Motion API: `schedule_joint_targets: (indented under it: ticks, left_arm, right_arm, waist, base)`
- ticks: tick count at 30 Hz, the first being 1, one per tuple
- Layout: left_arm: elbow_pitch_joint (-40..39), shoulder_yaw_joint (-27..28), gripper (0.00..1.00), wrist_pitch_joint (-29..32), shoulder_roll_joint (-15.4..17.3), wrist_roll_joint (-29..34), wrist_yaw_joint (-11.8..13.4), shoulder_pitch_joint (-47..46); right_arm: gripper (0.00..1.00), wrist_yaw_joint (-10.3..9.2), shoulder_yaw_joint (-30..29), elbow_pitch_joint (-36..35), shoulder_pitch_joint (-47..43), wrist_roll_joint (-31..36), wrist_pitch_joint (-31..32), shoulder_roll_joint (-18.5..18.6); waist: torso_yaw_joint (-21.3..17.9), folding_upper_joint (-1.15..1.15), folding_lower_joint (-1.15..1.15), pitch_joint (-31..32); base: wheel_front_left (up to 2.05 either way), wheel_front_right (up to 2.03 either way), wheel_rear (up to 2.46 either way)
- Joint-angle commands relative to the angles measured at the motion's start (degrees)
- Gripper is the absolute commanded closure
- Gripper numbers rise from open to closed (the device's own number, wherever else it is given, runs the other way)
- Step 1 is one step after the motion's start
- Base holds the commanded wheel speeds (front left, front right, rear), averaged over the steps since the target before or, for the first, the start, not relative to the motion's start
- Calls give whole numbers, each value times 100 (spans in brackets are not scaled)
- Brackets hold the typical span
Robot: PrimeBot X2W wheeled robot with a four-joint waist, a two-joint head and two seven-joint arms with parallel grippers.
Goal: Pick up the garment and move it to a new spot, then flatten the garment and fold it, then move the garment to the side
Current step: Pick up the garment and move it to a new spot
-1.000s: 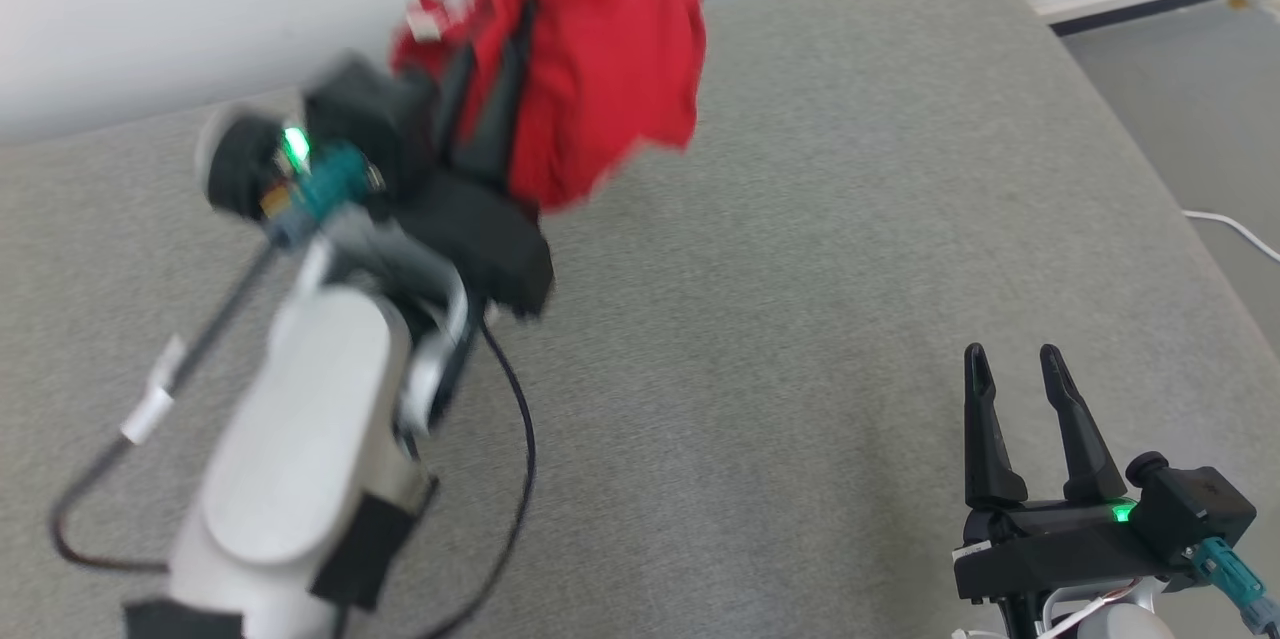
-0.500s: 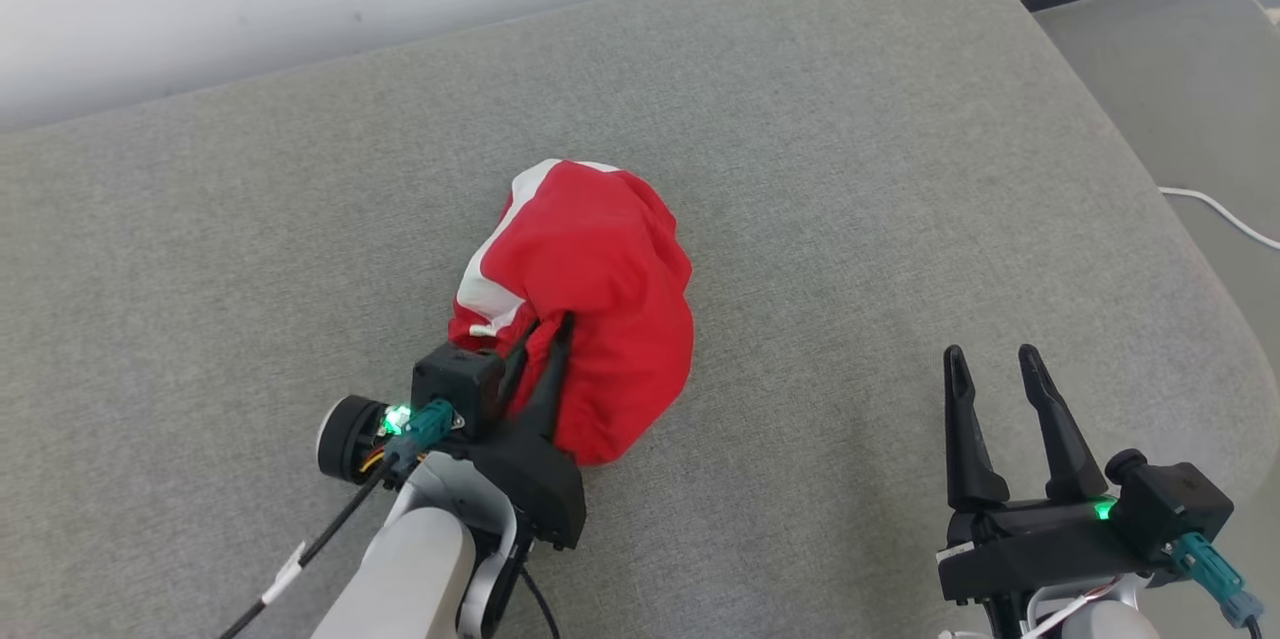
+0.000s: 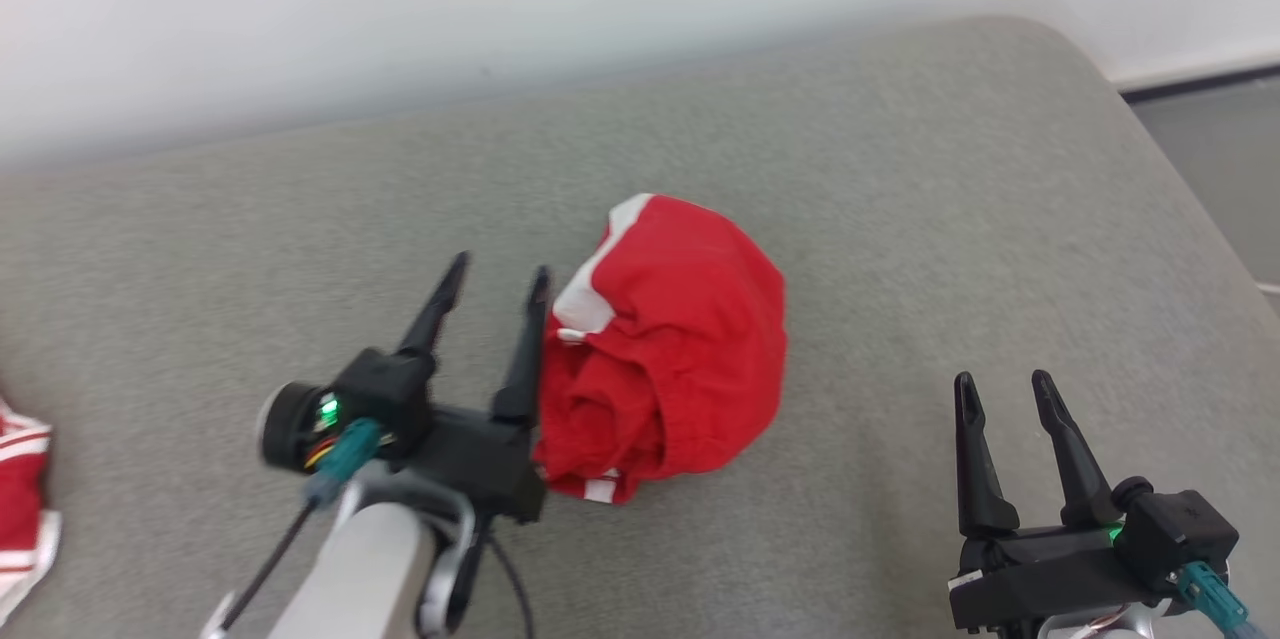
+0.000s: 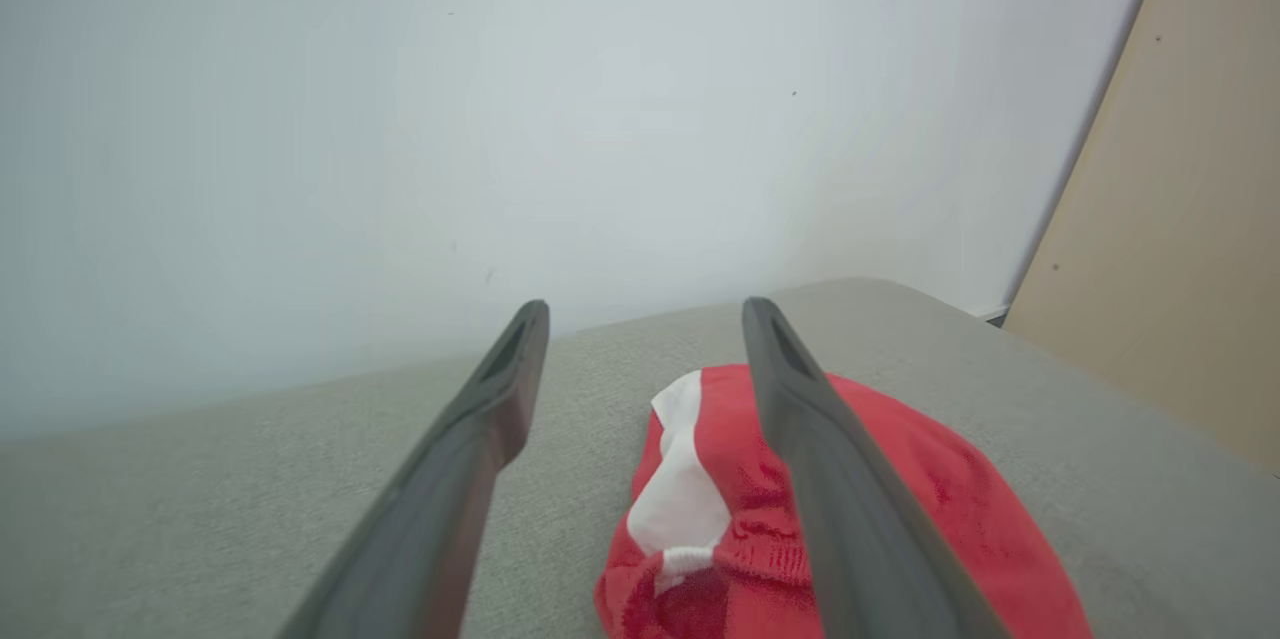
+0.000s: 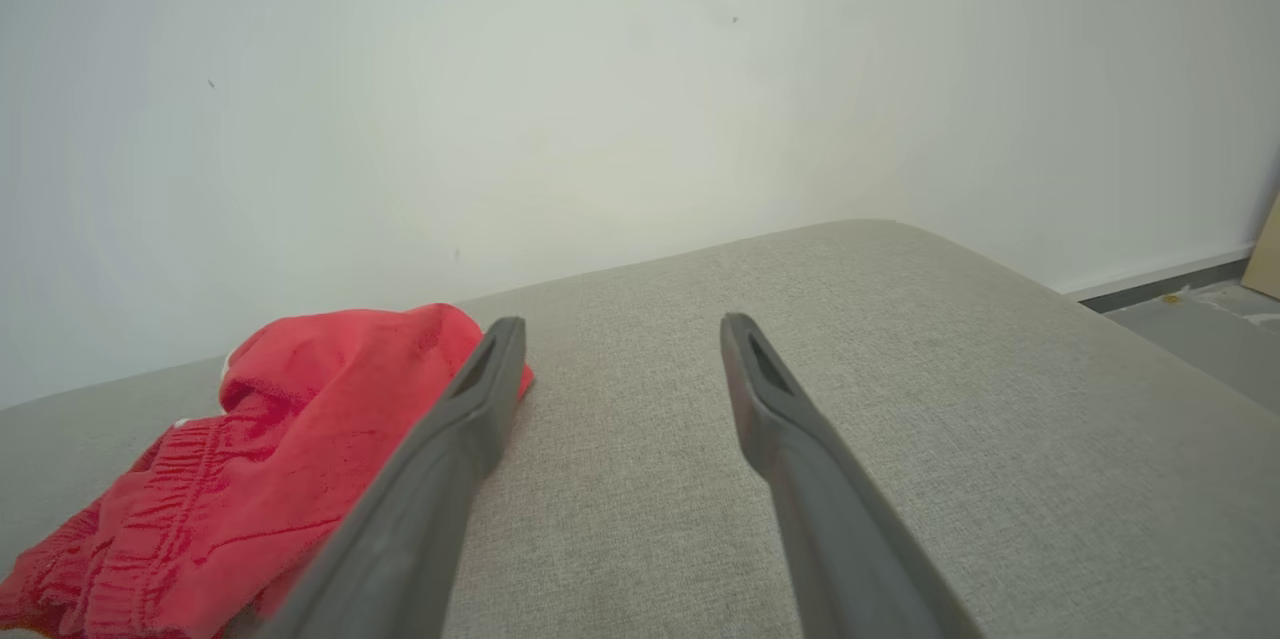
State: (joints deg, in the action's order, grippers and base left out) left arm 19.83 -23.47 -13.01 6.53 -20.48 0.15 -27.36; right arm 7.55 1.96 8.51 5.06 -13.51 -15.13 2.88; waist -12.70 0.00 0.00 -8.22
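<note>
- The right gripper (image 3: 1002,379) is hanging over the near right corner of the grey surface (image 3: 900,219). Its two dark fingers are standing spread apart with nothing between them.
- The left gripper (image 3: 500,265) is hanging over the near left part of the surface, on its pale arm (image 3: 360,569). Its fingers are spread wide too, and they are not pinching anything.
- The red garment (image 3: 680,339) is lying in a crumpled heap around the middle of the surface. It is sitting just beside the left gripper's right-hand finger, and I cannot tell if they are touching. White strips are showing on its far left side and at its near edge.
- The right gripper is staying well apart from the garment.
- Another red and white cloth (image 3: 20,489) is peeking in at the left edge of the surface.
- A pale wall (image 3: 500,19) is standing just past the far edge.
- A grey floor (image 3: 1220,169) is showing past the right edge.
</note>
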Motion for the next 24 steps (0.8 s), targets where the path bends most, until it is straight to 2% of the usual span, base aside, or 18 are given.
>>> schedule_joint_targets:
  ticks: [1,13,18,24]
  left_arm:
    - [-38,50,0,-31,76,-23,41,148]
    - [-902,964,0,-205,924,-173,379,1333]
    - [-1384,1364,0,-218,1016,-182,547,1963]
    - [-1687,1530,0,-221,850,-25,520,2442]
  right_arm:
    - [0,-12,-20,-21,-80,39,-3,0]
    - [0,-12,-40,-173,-325,167,-3,1]
    - [0,-12,-62,-180,-398,195,-3,1]
    - [0,-12,-84,-164,-452,216,-3,1]
  waist:
    - [384,0,0,320]
    - [997,0,0,647]
    - [1120,0,0,675]
    - [1165,0,0,683]
  base:
    - [0,0,0]
    - [0,0,0]
    - [0,0,0]
    - [0,0,0]
